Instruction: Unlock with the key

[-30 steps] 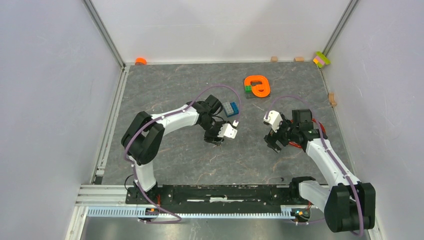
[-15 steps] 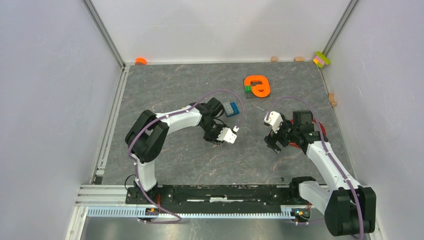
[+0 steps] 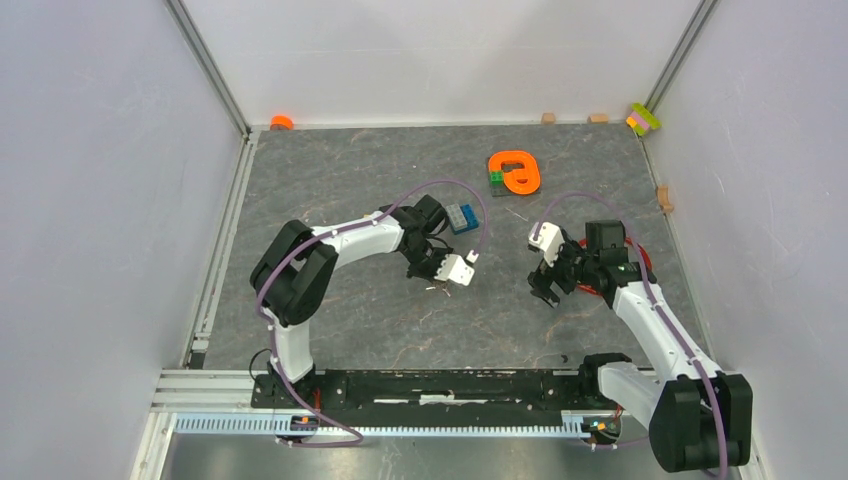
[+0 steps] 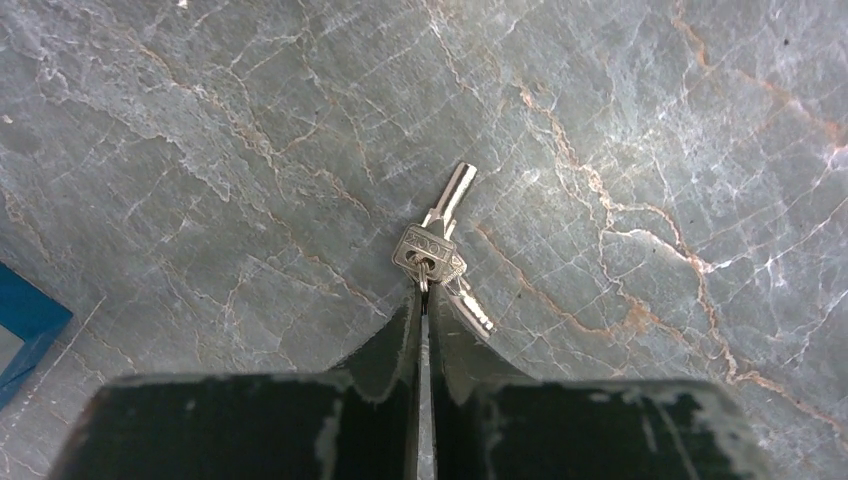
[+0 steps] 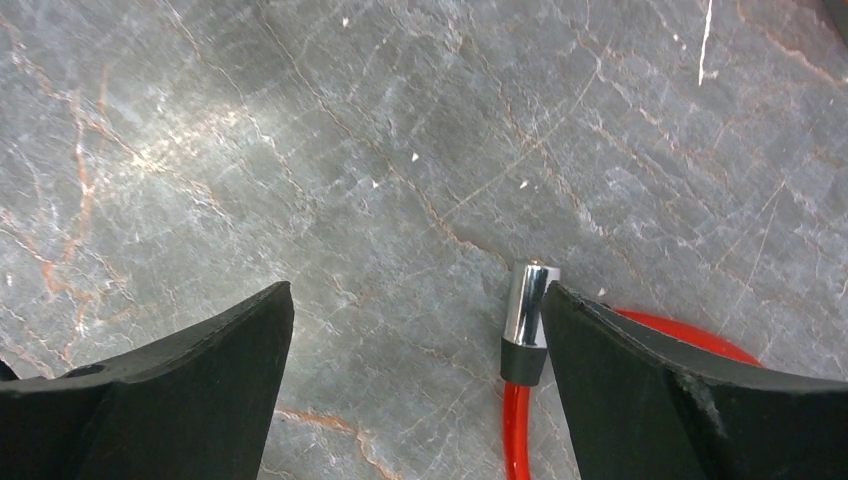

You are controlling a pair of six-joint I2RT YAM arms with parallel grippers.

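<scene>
The key [image 4: 430,250] is a small silver bunch on a ring, lying on the grey marbled table. In the left wrist view my left gripper [image 4: 422,295] has its black fingertips drawn together, pinching the ring of the bunch. From above, the left gripper [image 3: 438,285] sits low at mid table. My right gripper [image 5: 416,290] stands wide open over the table. A red cable [image 5: 515,420] with a shiny metal plug tip [image 5: 527,305] lies just inside its right finger. Seen from above, the right gripper [image 3: 545,293] hangs to the right of the left one.
A blue brick [image 3: 461,217] lies just behind the left wrist. An orange ring-shaped piece [image 3: 516,171] with a green brick sits further back. Small wooden blocks [image 3: 548,118] and coloured bricks [image 3: 643,118] line the back and right walls.
The left gripper's jaws have closed from apart to together on the key's ring. The left wrist has shifted slightly. The right gripper stays open, barely moved.
</scene>
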